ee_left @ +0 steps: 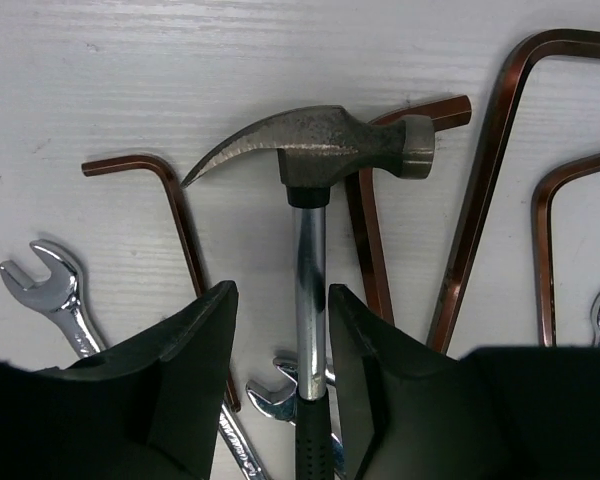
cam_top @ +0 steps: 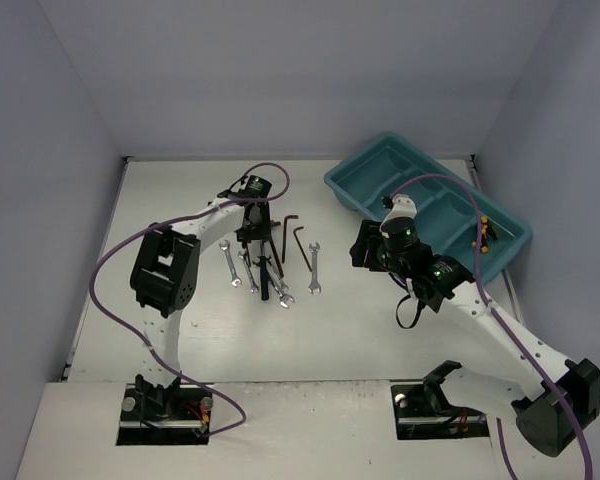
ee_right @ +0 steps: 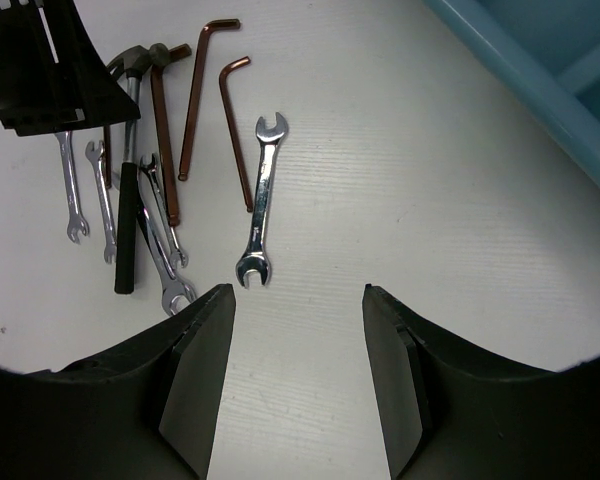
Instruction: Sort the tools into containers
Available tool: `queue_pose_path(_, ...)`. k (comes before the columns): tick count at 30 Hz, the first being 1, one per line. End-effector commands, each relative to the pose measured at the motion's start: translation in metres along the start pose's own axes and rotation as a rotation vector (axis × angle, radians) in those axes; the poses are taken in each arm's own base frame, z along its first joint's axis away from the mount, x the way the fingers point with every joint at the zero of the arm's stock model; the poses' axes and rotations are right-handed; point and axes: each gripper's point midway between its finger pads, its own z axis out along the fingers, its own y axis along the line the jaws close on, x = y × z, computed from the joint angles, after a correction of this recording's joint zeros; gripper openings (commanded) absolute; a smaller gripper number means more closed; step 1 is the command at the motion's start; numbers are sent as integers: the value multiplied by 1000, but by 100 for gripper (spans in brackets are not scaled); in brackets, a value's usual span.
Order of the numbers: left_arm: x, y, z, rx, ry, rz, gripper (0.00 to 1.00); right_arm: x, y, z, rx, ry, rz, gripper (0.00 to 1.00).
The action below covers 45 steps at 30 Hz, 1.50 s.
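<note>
Tools lie in a cluster on the white table: a hammer [cam_top: 264, 272] with a steel head [ee_left: 320, 145] and a black grip, several silver wrenches [cam_top: 314, 268] and several brown L-shaped hex keys [cam_top: 301, 244]. My left gripper [cam_top: 252, 226] is open low over the hammer, its fingers [ee_left: 195, 380] either side of the chrome shaft [ee_left: 310, 255]. My right gripper [cam_top: 364, 250] is open and empty above bare table [ee_right: 297, 295], right of a lone wrench [ee_right: 260, 205]. The teal tray [cam_top: 375, 160] stands at the back right, with a yellow-and-black tool [cam_top: 483, 232] in one compartment.
The tray's near edge [ee_right: 540, 95] shows in the right wrist view, at the top right. The left arm's gripper body [ee_right: 40, 70] shows at its top left. Grey walls close in the table on three sides.
</note>
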Motion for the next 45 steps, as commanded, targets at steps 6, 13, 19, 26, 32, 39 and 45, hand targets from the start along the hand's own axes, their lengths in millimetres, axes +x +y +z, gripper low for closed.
queue_pose_path(6,-39,-17,3,50,-100,39,34,-6,6,-4,-33,-27,4,52)
queue_pose_path(13,-48,-14,20,54,-113,37,29,-5,5,-7,-31,-26,9,52)
queue_pose_path(19,-59,-17,22,100,-149,45,7,-7,6,-5,-31,-24,6,52)
queue_pose_path(26,-85,-31,-29,198,-260,47,0,-20,23,-4,-73,-25,-10,51)
queue_pose_path(32,-105,-50,-109,321,-371,-23,0,-40,58,-6,-162,-30,-3,56)
queue_pose_path(39,-116,-91,-222,566,-509,-84,0,-72,110,-10,-277,-89,-9,70)
queue_pose_path(45,-112,-110,-292,725,-569,-133,0,-85,138,-6,-332,-127,-75,71)
